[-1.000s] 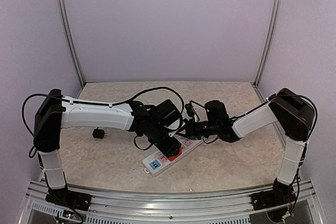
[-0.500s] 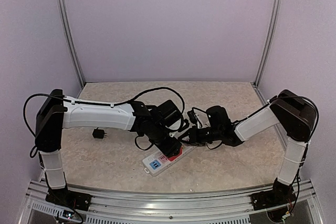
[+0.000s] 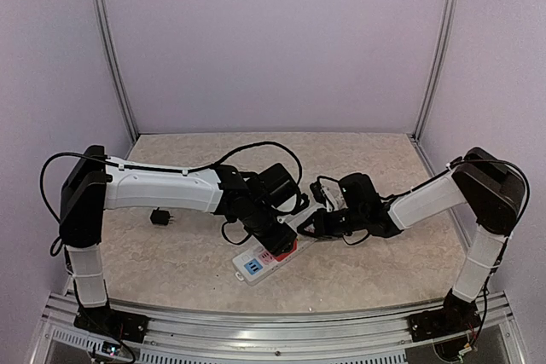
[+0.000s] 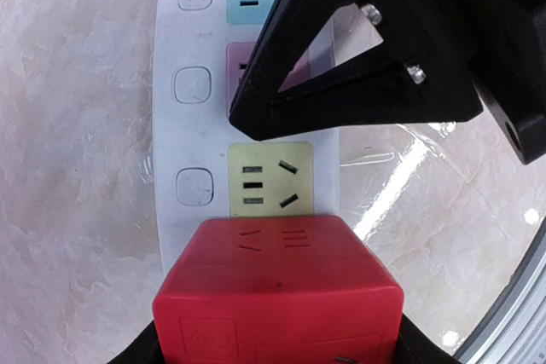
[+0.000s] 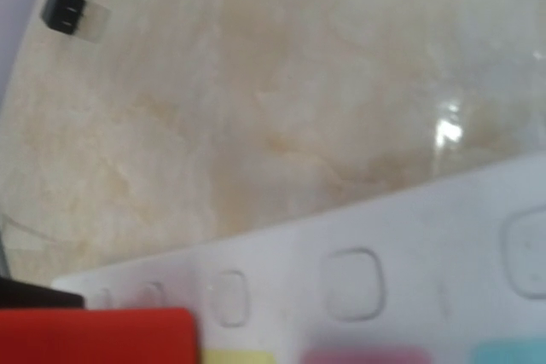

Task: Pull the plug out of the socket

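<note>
Right fingers (image 4: pixel 358 57), fully closed, had lowered onto the socket (image 4: pixel 192 134), bracing it, while left fingers (image 3: pixel 272 238) clamped the seated red plug (image 4: pixel 277 291).

the table (image 3: pixel 375 159) is a pale beige, marbled slab, glossy enough to throw back streaks of light. the socket (image 3: pixel 252 264) lies flat on it near the middle, set at a slant, its blue outlet face toward the near edge. well apart to the left sits a small black object (image 3: pixel 159 217), possibly a plug adapter.
</note>
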